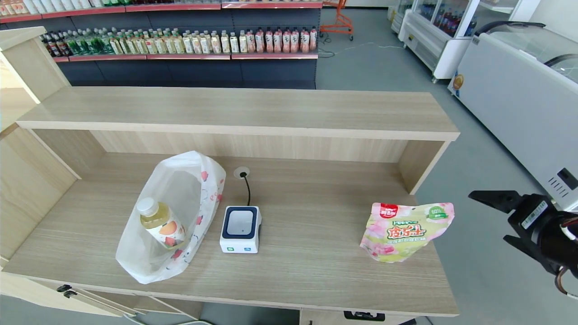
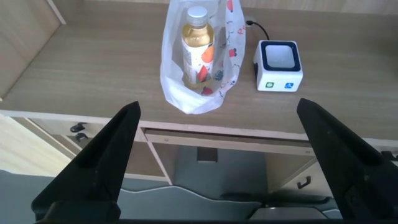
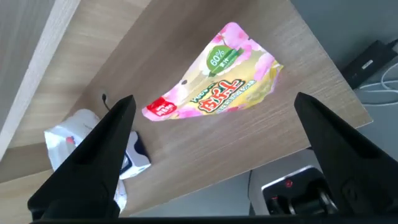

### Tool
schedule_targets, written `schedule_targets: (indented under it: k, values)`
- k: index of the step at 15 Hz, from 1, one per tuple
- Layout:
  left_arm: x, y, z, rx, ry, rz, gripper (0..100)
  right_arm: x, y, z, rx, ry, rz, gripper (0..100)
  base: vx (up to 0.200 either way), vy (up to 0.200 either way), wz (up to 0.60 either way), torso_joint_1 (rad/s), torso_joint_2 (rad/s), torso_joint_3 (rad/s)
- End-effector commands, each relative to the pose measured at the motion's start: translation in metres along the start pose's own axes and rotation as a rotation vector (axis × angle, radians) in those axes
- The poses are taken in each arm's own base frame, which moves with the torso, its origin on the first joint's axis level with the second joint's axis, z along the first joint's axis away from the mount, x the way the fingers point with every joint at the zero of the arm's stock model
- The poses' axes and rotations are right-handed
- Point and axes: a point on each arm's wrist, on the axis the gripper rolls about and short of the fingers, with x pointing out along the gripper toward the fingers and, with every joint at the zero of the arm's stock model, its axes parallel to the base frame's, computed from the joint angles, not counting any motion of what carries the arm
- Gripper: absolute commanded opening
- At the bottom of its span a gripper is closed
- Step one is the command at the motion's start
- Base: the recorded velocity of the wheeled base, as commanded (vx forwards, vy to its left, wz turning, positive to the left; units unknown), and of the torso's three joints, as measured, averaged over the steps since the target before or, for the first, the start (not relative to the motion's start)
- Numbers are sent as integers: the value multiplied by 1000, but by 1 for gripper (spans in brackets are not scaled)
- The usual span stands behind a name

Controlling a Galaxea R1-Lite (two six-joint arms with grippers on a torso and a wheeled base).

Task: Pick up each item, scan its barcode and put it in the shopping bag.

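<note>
Shows snack pouch (image 1: 406,231) right of scanner (image 1: 241,229), awaiting spread right jaws; left of scanner, bottle (image 1: 160,223) already in shopping bag (image 1: 212,189), left jaws spread

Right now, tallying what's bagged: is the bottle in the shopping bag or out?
In. The bottle sits inside the shopping bag, cap and label showing through its open mouth.

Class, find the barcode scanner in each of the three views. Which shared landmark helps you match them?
Head view: scanner on the counter, just right of the shopping bag.
Left wrist view: scanner on the counter beside the shopping bag.
Right wrist view: scanner between the shopping bag and the snack pouch, partly behind one of the fingers.
Shared landmark: the shopping bag.
</note>
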Motion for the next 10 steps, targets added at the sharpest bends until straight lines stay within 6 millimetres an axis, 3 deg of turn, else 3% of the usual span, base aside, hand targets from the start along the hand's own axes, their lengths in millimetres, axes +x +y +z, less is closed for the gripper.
schedule_targets:
  k: [1,2,3,7,8,10]
  values:
    - [0,0,0,0,0,0,100,21,8,-4,54,40,-34,100,0,0,0,0,0,0]
    - [0,0,0,0,0,0,100,29,8,-5,64,49,-56,100,0,0,0,0,0,0]
    - [0,0,0,0,0,0,100,49,3,-3,96,52,-122,100,0,0,0,0,0,0]
    - [0,0,0,0,0,0,100,96,16,-2,165,71,-165,100,0,0,0,0,0,0]
    - [0,0,0,0,0,0,100,97,16,-2,165,72,-166,100,0,0,0,0,0,0]
    - [0,0,0,0,0,0,100,127,12,-14,149,123,-220,100,0,0,0,0,0,0]
